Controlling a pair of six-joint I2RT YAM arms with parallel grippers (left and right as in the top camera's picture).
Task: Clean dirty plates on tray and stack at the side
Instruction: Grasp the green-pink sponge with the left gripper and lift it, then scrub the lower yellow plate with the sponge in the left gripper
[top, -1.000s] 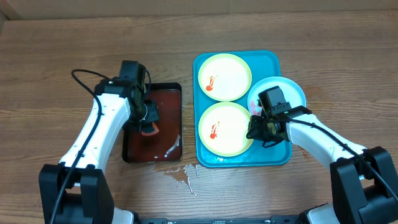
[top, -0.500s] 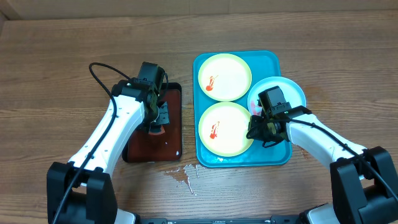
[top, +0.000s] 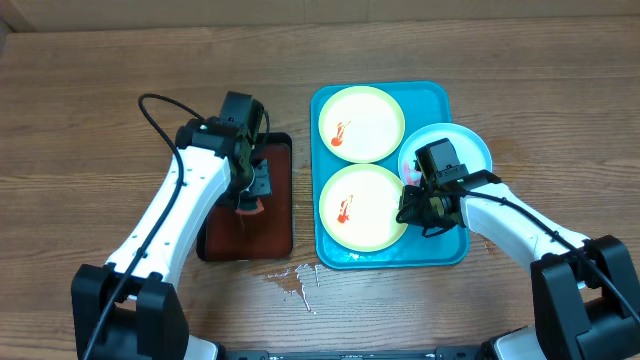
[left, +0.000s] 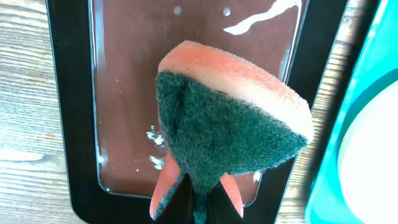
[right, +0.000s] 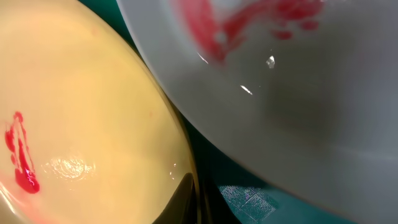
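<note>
The turquoise tray (top: 432, 100) holds two yellow-green plates with red smears, a far one (top: 361, 123) and a near one (top: 361, 207). A blue-white plate (top: 460, 145) with red sauce leans on the tray's right rim. My right gripper (top: 412, 208) is shut on the near plate's right rim (right: 81, 112), with the blue-white plate (right: 298, 93) just above it. My left gripper (top: 246, 203) is shut on an orange sponge with a green scouring face (left: 230, 124) and holds it over the black tray (top: 275, 228).
The black tray (left: 74, 124) has a wet dark red inside. Water is spilled on the wooden table (top: 290, 278) in front of it. The turquoise tray's edge (left: 348, 155) lies close to the right of the black tray.
My left arm has swung right with the sponge, from the black tray's left part to its middle. The right arm and the plates have not moved.
</note>
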